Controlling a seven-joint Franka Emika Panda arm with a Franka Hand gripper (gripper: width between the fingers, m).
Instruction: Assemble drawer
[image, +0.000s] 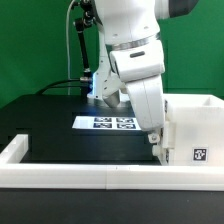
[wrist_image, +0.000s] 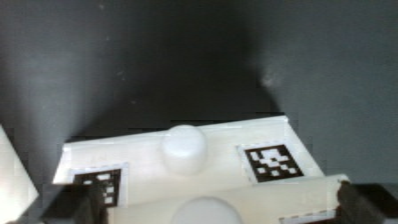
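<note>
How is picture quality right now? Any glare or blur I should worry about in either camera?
Exterior view: sharp enough, evenly lit, though a bright glare spot glows behind the arm above the marker board; the drawer shell shows its tag clearly. Wrist view: soft overall, the white drawer part is overexposed, its rounded knob washed out, yet its tags stay legible; the gripper fingers are blurred.

black table (image: 50, 125), marker board (image: 108, 123), white rail (image: 90, 176), drawer shell (image: 195, 130)
</note>
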